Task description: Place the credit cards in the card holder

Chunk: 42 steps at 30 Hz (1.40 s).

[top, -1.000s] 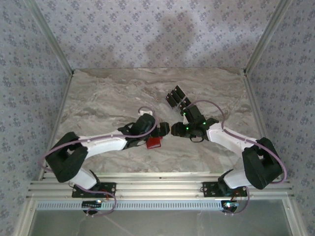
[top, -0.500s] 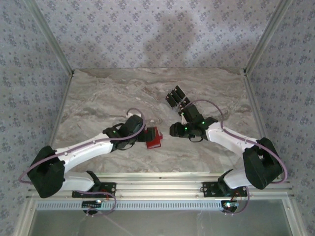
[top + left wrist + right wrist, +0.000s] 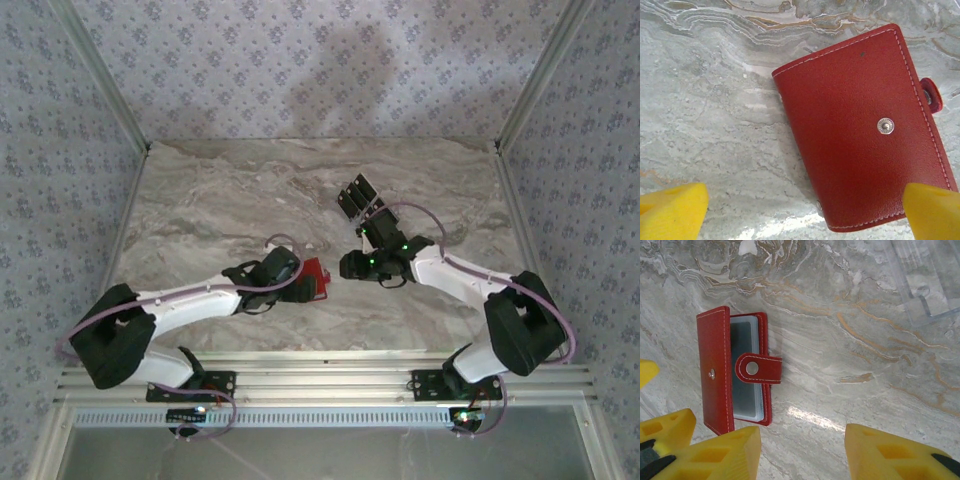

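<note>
1. From above, the left gripper (image 3: 300, 280) covers part of the card holder (image 3: 318, 281).
2. The credit cards (image 3: 358, 197) there are too small to count.
3. In the left wrist view, a yellow finger (image 3: 932, 210) hides the card holder's lower right corner.
4. In the right wrist view, a clear plastic piece (image 3: 927, 290) is cut off by the top and right edges.

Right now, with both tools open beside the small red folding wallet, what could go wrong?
The left tool and right tool crowd the red folding wallet from opposite sides and may collide. The wallet lies flat, tab unfastened, on the smooth marble table, so a finger might shove it instead of opening it.
</note>
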Tool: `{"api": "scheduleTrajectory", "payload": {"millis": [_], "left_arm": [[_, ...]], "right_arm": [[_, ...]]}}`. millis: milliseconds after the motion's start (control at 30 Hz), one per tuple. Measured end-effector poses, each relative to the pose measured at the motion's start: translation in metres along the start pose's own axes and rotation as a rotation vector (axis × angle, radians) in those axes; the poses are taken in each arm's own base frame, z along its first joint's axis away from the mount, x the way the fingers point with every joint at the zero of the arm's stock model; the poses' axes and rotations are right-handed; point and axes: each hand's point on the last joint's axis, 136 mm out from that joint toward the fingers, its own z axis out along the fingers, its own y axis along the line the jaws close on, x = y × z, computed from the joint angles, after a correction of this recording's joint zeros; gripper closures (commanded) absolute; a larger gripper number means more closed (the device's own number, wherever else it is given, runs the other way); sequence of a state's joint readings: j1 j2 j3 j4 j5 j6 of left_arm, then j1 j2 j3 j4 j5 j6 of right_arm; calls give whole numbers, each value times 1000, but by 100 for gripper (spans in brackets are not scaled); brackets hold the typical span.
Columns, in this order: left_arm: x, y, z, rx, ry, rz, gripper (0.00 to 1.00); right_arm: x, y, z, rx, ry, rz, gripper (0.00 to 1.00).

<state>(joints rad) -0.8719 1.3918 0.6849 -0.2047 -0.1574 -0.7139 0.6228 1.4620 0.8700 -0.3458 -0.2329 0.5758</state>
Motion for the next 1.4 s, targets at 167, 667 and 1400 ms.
{"api": "scheduleTrajectory", "payload": {"millis": [167,667,1400], "left_arm": [[7,4,10,-26,28,18,1],[17,16,21,-97,46,44,3],[15,18,21,-86,14,16,3]], "right_arm": [[-2,3,3,2,8,-3,50],[-11,21,20,10,55,-64,51],[-16,40,46,107,107,-192,55]]}}
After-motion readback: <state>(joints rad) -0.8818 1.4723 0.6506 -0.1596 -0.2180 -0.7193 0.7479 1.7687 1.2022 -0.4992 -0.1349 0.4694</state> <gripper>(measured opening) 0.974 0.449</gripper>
